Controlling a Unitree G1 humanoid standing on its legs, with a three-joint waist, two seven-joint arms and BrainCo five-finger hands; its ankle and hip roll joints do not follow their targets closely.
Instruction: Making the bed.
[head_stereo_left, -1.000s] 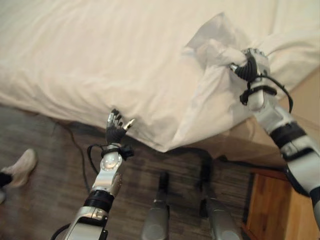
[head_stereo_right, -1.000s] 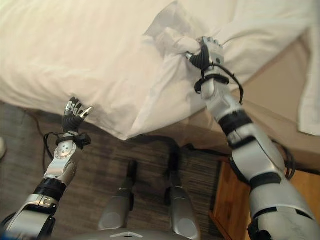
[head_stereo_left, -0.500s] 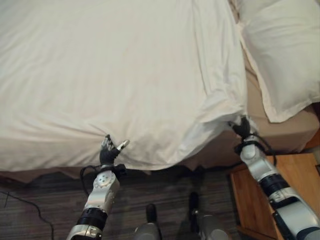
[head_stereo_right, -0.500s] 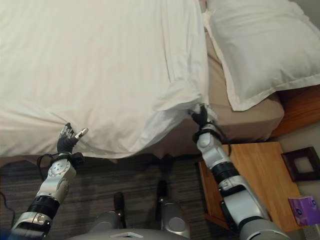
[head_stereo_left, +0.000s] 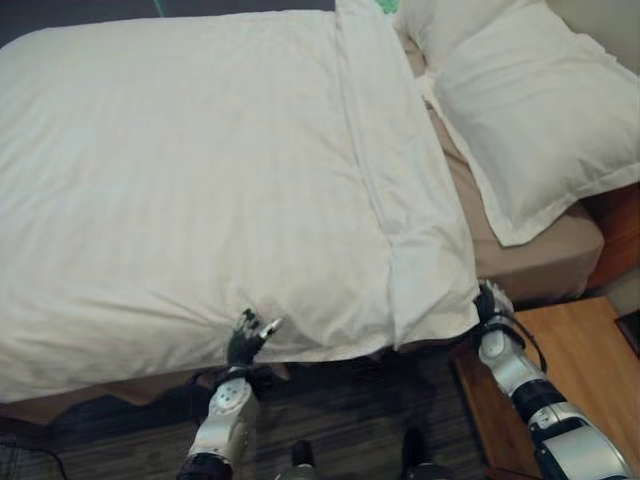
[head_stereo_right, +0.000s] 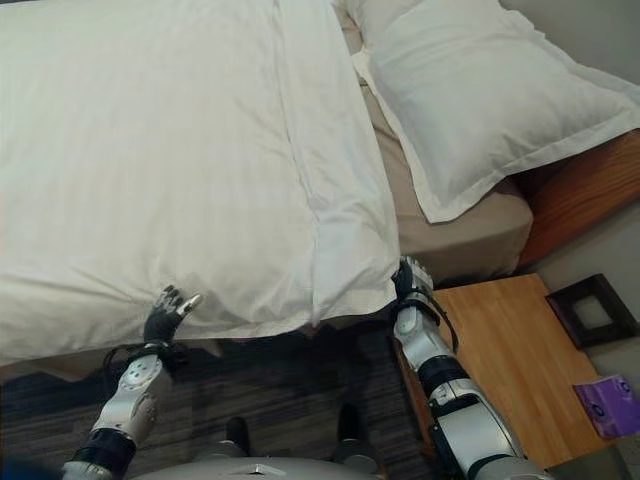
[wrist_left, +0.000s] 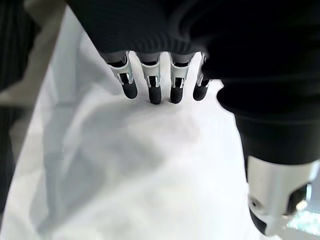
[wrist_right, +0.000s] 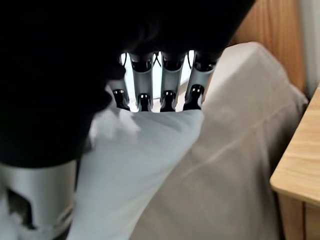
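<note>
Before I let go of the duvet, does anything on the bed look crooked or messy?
Mostly tidy. The duvet lies flat, but its near edge puckers where the left hand touches it, and the corner by the right hand hangs off the side. The pillow sits slightly askew, overhanging the tan sheet.

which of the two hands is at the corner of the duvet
The right hand, at the duvet corner nearest the pillow and wooden nightstand. The left hand sits partway along the duvet's near edge, away from any corner.
</note>
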